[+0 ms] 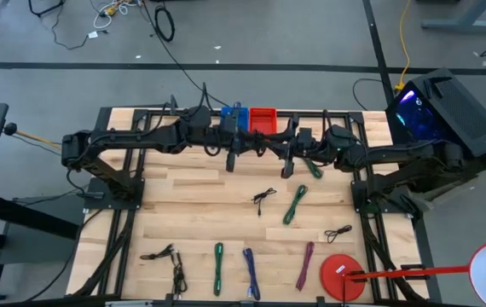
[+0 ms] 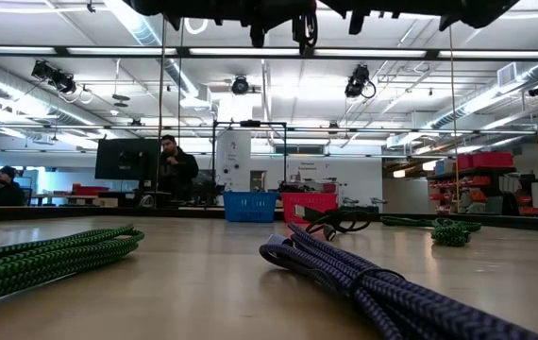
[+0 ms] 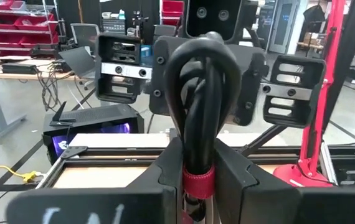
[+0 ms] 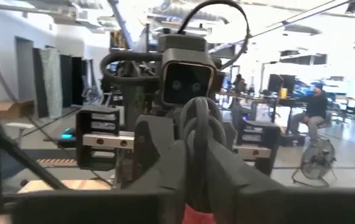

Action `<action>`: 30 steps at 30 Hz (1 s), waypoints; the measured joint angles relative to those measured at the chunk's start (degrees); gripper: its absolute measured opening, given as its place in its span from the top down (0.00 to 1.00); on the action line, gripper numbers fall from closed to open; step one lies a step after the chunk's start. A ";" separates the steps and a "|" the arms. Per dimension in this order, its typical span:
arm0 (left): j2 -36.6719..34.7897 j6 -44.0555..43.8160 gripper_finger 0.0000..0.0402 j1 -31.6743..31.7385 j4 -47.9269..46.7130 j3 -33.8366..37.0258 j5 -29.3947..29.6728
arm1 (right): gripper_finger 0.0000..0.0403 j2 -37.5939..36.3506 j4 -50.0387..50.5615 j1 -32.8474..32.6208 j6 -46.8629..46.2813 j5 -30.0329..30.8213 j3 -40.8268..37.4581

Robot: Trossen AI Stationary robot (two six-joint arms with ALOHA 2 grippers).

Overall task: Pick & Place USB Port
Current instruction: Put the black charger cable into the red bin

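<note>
**Both grippers meet over a looped cable by the bins**

From overhead we see the left gripper point(image 1: 233, 152) just in front of the blue bin point(image 1: 234, 118), and the right gripper point(image 1: 287, 162) in front of the red bin point(image 1: 263, 117) beside it. The 2 face each other, close together. Only the wrist views reveal what sits between them: a black coiled cable point(image 3: 197, 99) with a red band, which the left gripper's fingers point(image 3: 240, 186) clamp from both sides. In the right wrist view the same loop point(image 4: 197, 134) stands pinched between the right gripper's fingers point(image 4: 165, 177). The low view adds a green bundle point(image 2: 47, 257) and a purple bundle point(image 2: 363, 279) lying on the table point(image 2: 203, 274), well in front of the bins.
</note>
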State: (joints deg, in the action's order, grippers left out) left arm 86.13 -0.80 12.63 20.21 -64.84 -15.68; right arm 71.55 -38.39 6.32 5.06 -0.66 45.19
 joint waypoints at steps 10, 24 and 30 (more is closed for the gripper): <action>0.22 -1.49 0.78 0.05 -0.82 0.02 0.72 | 0.98 -0.77 3.46 0.73 0.77 4.43 0.13; -1.68 -1.95 0.53 0.90 -4.90 -0.09 1.51 | 0.98 -6.72 14.72 6.12 2.57 9.70 0.13; -3.22 -2.68 0.56 -0.35 -9.22 -0.03 -1.01 | 0.98 -5.86 17.11 15.90 -0.19 1.32 0.13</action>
State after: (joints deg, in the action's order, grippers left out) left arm 82.90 -3.48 12.28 10.99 -64.87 -16.69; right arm 65.69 -21.28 22.22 4.88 0.65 45.32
